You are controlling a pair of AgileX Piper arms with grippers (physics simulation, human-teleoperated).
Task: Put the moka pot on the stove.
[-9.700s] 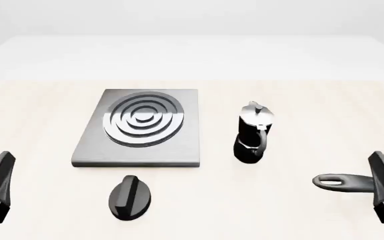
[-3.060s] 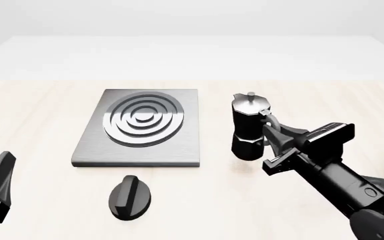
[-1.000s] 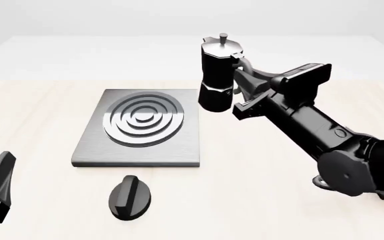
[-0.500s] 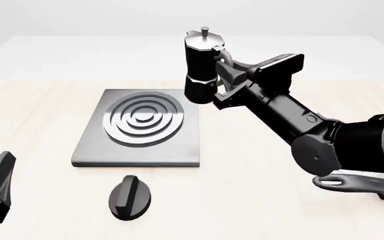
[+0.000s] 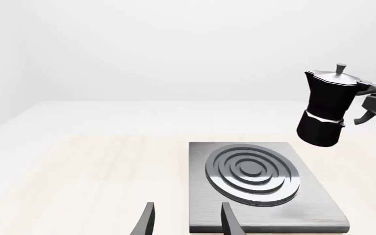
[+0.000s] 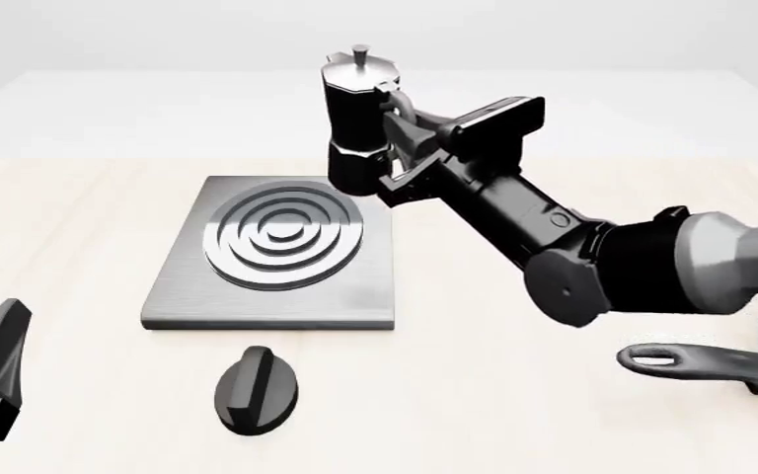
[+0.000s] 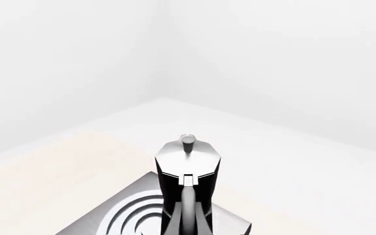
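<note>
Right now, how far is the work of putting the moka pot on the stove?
Done: the right gripper holds the moka pot by its handle, lifted clear of the table. In hand: the pot hangs upright near the stove's far right corner. Left: bring it over the ring burner, lower it, release. The left gripper waits open, holding nothing.

The black, silver-lidded moka pot (image 6: pixel 356 123) hangs upright in the air above the far right corner of the flat grey stove (image 6: pixel 273 254).
</note>
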